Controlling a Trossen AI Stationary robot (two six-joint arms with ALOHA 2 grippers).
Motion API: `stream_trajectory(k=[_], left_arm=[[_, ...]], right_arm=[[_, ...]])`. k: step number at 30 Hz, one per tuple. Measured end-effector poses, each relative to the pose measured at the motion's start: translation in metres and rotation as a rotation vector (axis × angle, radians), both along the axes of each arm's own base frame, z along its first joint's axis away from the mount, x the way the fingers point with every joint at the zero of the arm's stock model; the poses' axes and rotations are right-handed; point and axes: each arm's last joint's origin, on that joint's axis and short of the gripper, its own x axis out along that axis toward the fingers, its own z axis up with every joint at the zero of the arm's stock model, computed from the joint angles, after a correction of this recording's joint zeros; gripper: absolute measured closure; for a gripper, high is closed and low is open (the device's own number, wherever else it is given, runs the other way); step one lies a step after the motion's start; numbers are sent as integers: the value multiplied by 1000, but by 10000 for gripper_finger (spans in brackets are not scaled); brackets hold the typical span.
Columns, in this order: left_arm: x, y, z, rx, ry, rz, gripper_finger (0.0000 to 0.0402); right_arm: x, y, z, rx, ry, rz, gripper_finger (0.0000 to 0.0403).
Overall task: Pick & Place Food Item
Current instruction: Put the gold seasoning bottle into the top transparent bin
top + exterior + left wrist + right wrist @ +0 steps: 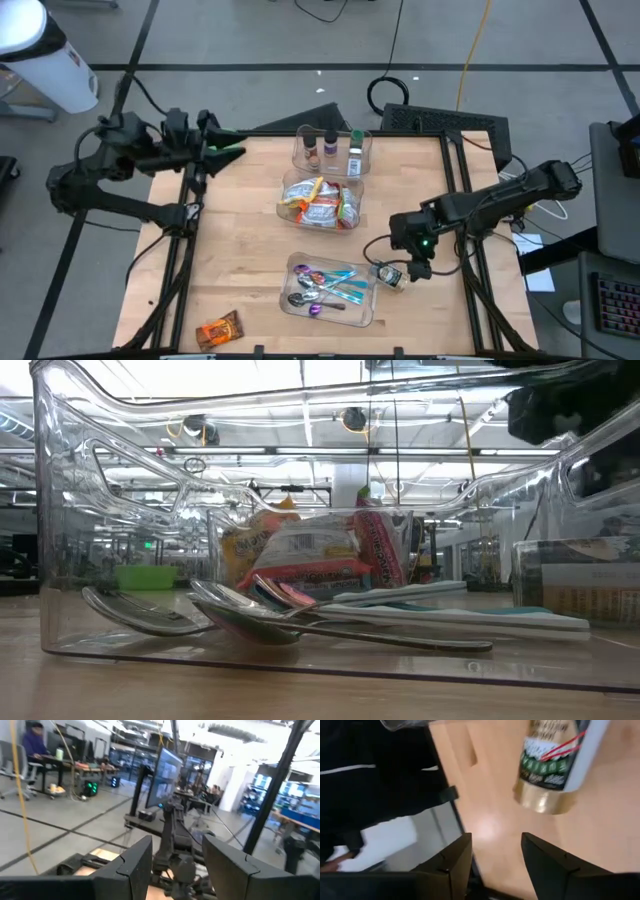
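Three clear bins [296, 150], three spice bottles [331, 147], several snack packets [219, 329]

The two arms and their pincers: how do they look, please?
Both arms are dark, jointed tubes with black cables running along them. The left pincer and right pincer each have two broad, flat, matte black fingers. A small green light glows on the right arm.

Wooden table [240, 260]. Far bin [300, 150]: three upright bottles. Middle bin [290, 190]: snack packets. Near bin [290, 300]: spoons. Orange packet [219, 329] at near-left edge. Small jar [390, 274], apparently lying flat, beside the near bin, right gripper [412, 270] just beside it. Left gripper [228, 150] at far-left corner.
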Motion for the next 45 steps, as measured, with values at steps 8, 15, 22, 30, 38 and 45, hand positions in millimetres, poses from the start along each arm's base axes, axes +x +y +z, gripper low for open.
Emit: stream_trajectory(k=[8,15,22,30,38,45], left_arm=[[14,0,-7,-4,58,-29,222],[31,1,-15,-3,109,-29,222],[38,-1,-19,-26,139,-80,222],[44,-2,-23,-25,159,-93,222],[45,-2,-23,11,161,-83,222],[46,-2,-23,28,167,-80,222]], right_arm=[[-2,2,-18,133,72,-44,237],[4,3,-28,148,-41,-86,242],[2,2,-42,142,-40,-180,241],[4,25,-23,338,-82,-112,204],[3,45,-6,468,-97,-122,142],[3,48,-5,463,-134,-99,114]])
